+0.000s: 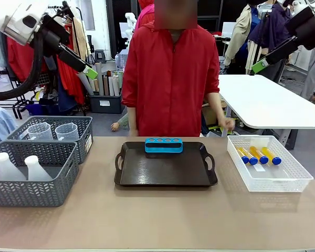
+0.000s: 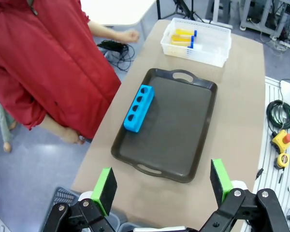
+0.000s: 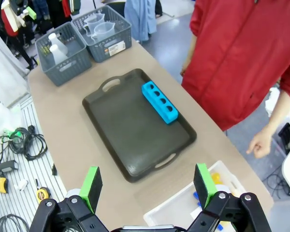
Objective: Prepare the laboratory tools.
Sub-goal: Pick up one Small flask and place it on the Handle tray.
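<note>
A blue four-hole rack [image 1: 164,145] [image 2: 138,108] [image 3: 159,102] lies empty along the far edge of a dark tray [image 1: 165,181]. Several yellow-orange tubes [image 1: 258,155] [image 2: 183,37] with blue caps lie in the white lattice bin [image 1: 294,181] at the right. Two white conical flasks [image 1: 21,167] [image 3: 57,46] stand in the near grey basket, and two clear beakers [image 1: 55,131] [image 3: 99,26] in the far one. My left gripper [image 2: 162,181] [image 1: 89,71] hangs open high above the table's left side. High on the right, my right gripper [image 3: 147,183] [image 1: 260,65] is also open. Both hold nothing.
A person in a red jacket stands at the far edge behind the tray, with one hand [image 1: 228,123] lowered near the bin's far corner. The two grey mesh baskets [image 1: 37,197] take up the left end of the table. Bare tabletop runs along the front.
</note>
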### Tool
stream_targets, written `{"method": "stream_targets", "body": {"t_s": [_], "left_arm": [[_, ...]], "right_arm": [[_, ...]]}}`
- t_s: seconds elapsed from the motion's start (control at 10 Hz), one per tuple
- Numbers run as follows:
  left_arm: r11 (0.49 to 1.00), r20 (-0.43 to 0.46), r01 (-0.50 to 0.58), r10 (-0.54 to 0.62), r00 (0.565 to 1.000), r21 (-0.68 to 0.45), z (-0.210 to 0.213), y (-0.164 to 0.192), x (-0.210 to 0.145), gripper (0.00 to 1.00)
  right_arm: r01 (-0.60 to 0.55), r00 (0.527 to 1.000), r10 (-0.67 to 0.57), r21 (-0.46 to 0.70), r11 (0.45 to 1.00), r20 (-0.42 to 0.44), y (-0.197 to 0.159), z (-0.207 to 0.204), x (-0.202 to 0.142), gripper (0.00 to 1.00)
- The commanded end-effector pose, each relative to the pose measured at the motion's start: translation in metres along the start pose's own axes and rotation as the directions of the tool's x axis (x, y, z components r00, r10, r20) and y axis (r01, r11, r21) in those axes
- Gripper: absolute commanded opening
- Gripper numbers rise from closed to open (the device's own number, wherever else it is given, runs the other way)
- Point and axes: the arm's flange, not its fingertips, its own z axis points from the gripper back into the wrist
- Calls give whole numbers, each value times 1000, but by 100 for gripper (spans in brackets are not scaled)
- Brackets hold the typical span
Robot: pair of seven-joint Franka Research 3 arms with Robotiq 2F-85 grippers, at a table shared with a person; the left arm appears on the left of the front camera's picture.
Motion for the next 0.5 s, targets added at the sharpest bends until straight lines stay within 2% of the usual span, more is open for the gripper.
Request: {"method": "stream_targets", "body": {"t_s": [0.0, 0.4], "left_arm": [[1000, 3, 1, -1, 1000, 6, 3, 0, 0, 100], [1000, 3, 1, -1, 1000, 6, 3, 0, 0, 100]], "right_arm": [[-6, 1000, 6, 1, 1000, -2, 0, 0, 0, 100], [-6, 1000, 6, 1, 1000, -2, 0, 0, 0, 100]]}}
